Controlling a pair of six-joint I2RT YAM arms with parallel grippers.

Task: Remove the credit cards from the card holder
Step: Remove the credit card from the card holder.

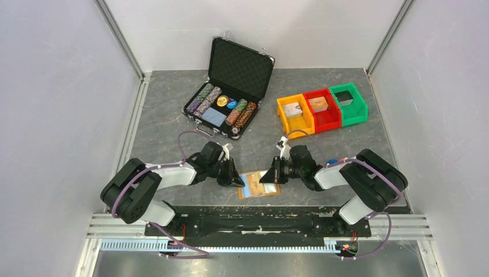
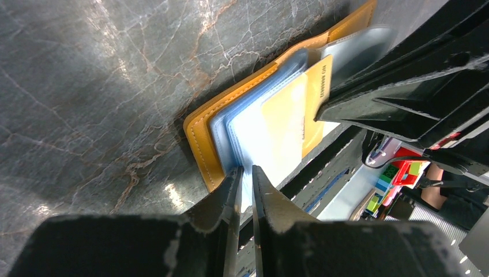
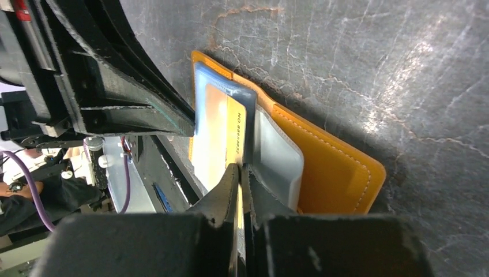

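Right gripper (image 3: pixel 239 168) pinches the exposed edge of a thin, probably stiff and slippery printed credit card (image 3: pixel 235 133) just ahead of its tips, while left gripper (image 2: pixel 247 170) clamps the open card holder (image 2: pixel 202 138) opposite by its soft sleeve.

Bright overhead light, glare spots on tabletop (image 2: pixel 173 195), soft shadows, wrist-view foregrounds slightly blurred
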